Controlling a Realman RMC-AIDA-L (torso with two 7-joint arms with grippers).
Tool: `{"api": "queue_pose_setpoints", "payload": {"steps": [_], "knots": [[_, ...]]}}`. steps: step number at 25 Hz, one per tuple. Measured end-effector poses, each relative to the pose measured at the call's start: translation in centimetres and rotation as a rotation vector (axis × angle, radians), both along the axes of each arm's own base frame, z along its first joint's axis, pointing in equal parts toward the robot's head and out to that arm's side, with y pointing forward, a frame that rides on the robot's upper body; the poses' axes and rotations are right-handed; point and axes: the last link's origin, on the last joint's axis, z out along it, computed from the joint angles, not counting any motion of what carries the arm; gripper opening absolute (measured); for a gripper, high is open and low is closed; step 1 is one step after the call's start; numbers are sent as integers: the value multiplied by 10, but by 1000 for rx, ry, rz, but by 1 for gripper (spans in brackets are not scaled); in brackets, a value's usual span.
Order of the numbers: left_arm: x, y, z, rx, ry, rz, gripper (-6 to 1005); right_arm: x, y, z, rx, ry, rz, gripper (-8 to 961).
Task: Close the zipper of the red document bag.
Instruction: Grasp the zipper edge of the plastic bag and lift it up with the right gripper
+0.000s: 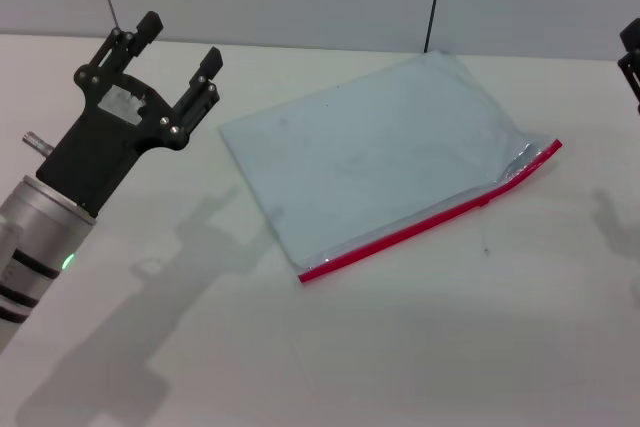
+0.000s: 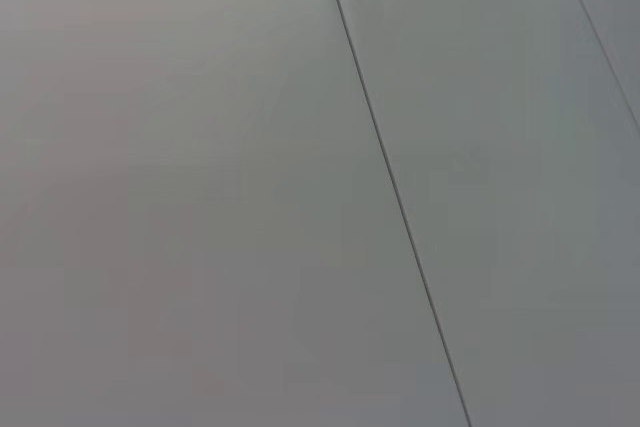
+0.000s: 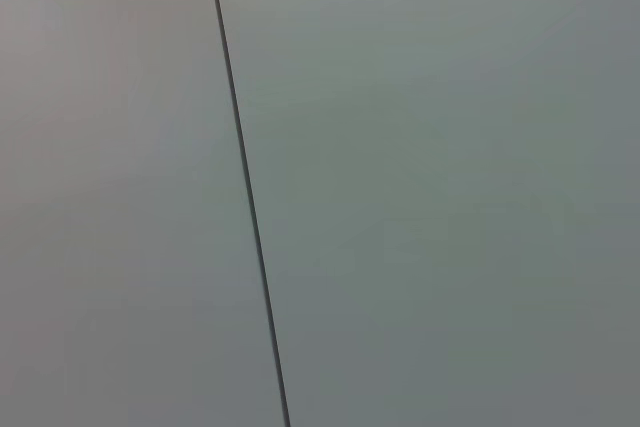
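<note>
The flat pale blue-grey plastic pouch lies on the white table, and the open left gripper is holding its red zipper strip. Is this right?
Not quite. In the head view the open left gripper holds nothing; it hovers apart from the flat pale blue-grey plastic pouch, far from the red zipper strip.

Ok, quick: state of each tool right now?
Left tool: open, holding nothing, raised to the left of the red document bag.
Right tool: barely in view, cannot tell.

Right wrist view: plain grey panel surface only.
A flat grey wall point(image 3: 440, 197) is filling the whole frame; a thin dark seam point(image 3: 247, 197) is running from the upper left-centre edge down to the bottom edge, slanting slightly rightward.
</note>
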Motion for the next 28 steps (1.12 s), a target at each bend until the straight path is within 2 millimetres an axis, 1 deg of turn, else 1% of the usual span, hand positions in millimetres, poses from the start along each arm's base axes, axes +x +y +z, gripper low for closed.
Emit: {"api": "queue_pose_setpoints", "payload": {"steps": [8,12,14,15,16,18,21,23,28], "knots": [[0,0,0,-1,0,-1,702,0,4,-2,-15,-7,-12,792],[0,0,0,-1,1,-1,702,-3,10,-5,-38,-14,-19,792],[0,0,1,1,3,0,702,-4,16,-11,-87,-11,-31,792],[-1,0,1,2,6,0,702,-4,25,-15,-162,11,-46,792],[-1,0,1,3,8,1,702,-4,25,-15,-162,11,-46,792],[-3,0,2,5,12,4,702,-1,35,-16,-257,46,-68,792],[-3,0,2,5,11,4,701,3,51,-12,-393,83,-108,791],[-2,0,2,5,12,3,701,9,58,-7,-456,90,-154,791],[-2,0,2,4,12,1,701,27,64,-3,-525,76,-271,791]]}}
